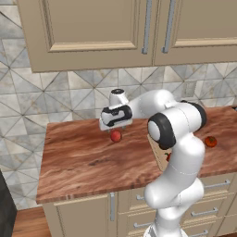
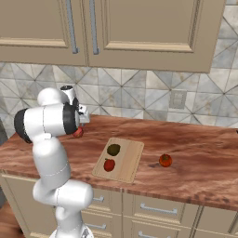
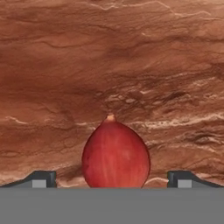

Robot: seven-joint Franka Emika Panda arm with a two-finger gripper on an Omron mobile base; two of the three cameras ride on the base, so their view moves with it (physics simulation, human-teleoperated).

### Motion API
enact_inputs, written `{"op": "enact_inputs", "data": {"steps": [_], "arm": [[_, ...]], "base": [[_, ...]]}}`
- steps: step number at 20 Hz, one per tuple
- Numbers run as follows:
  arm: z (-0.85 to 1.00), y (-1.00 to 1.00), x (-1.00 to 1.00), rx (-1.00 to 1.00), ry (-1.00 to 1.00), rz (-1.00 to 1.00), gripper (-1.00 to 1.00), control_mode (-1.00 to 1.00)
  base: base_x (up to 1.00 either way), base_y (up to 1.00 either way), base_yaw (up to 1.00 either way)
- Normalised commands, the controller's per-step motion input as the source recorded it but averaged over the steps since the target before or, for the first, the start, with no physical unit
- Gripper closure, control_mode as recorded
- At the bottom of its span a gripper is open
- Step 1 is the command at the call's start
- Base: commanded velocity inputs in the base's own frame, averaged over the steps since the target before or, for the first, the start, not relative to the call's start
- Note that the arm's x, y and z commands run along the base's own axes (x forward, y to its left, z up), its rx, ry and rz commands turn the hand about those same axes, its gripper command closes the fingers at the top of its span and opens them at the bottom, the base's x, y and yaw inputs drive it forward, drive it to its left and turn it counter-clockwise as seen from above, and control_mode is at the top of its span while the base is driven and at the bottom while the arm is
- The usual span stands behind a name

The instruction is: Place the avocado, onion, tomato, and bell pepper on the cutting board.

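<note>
Wood counter [image 2: 195, 158]: gripper [image 3: 112, 179] over onion [image 3: 115, 154], jaws spread wide either side, not touching. Avocado [image 2: 113, 149] and pepper [image 2: 109, 164] on board [image 2: 132, 160]; tomato [image 2: 165, 161] beside it.

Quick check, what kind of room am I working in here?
A rendered kitchen, by the look of it: a wood counter over drawers, tan wall cabinets above a tiled backsplash, and a cutting board with produce on it.
</note>
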Motion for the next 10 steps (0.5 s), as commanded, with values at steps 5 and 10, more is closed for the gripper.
{"op": "enact_inputs", "data": {"steps": [5, 10], "arm": [[-0.12, 0.0, 0.0, 0.0, 0.0, -0.07, -1.0, -1.0], [-0.02, 0.0, 0.0, -0.01, 0.0, -0.09, -1.0, -1.0]], "base": [[0.0, 0.0, 0.0], [0.0, 0.0, 0.0]]}}
